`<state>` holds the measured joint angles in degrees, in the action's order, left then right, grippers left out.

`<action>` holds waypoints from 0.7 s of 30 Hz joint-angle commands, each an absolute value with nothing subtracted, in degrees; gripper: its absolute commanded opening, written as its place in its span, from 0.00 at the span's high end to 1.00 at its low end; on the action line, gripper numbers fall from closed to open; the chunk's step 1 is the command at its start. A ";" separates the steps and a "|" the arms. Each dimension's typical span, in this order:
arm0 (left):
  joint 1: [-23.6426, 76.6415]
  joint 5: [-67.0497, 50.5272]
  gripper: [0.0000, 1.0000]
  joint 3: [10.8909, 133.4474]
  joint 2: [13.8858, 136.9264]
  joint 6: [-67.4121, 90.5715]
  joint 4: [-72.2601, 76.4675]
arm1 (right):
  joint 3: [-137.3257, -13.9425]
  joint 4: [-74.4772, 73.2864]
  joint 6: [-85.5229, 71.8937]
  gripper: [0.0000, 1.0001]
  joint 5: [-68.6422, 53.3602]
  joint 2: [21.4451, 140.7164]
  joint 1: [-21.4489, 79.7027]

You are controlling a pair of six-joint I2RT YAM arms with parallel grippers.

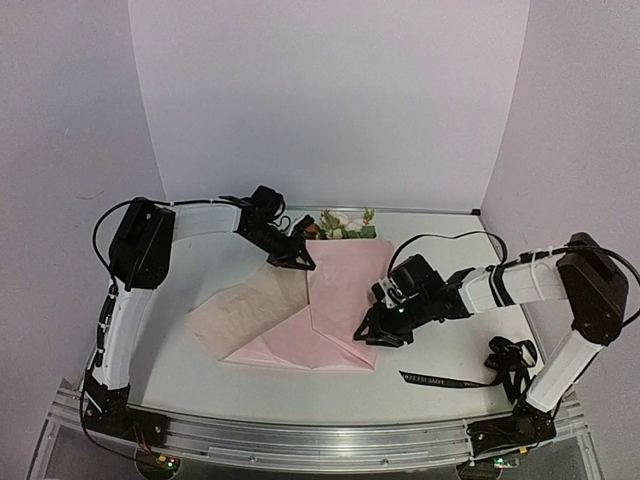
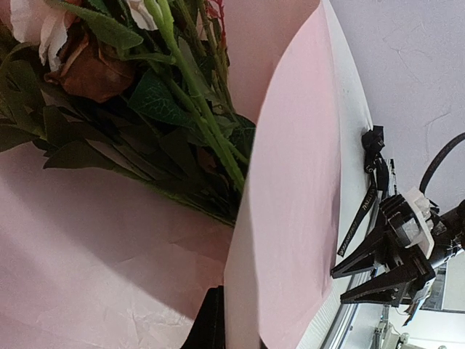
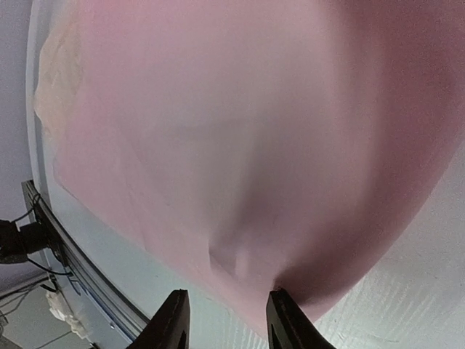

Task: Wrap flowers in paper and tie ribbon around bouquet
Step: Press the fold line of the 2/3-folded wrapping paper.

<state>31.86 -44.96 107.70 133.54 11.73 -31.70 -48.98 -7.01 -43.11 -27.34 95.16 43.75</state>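
The left claw (image 1: 298, 260) is clenched on the far edge of the paper (image 1: 335, 300), holding a flap up beside the flowers (image 1: 345, 222). The right claw (image 3: 229, 323) hangs released at its near corner. Wrapping is in hand; next, I judge, the flap folds over them. The ribbon (image 1: 450, 380) lies aside, unused.

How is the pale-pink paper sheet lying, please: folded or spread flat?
Folded: the pale-pink paper sheet laps over the green flower stems.
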 commanded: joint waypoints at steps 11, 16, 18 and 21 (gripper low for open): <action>31.20 -40.26 1.00 110.36 134.66 12.49 -31.68 | -38.23 15.26 -55.31 0.67 -25.51 97.76 43.51; 31.20 -39.52 1.00 110.23 134.81 13.57 -30.74 | -35.06 18.05 -56.46 0.67 -25.07 97.03 43.51; 31.20 -39.33 0.99 110.24 134.53 13.79 -30.90 | -33.76 19.45 -56.84 0.66 -24.97 96.71 43.51; 31.20 -38.81 0.92 109.92 133.33 14.15 -31.07 | -32.66 20.60 -57.14 0.64 -24.96 96.42 43.51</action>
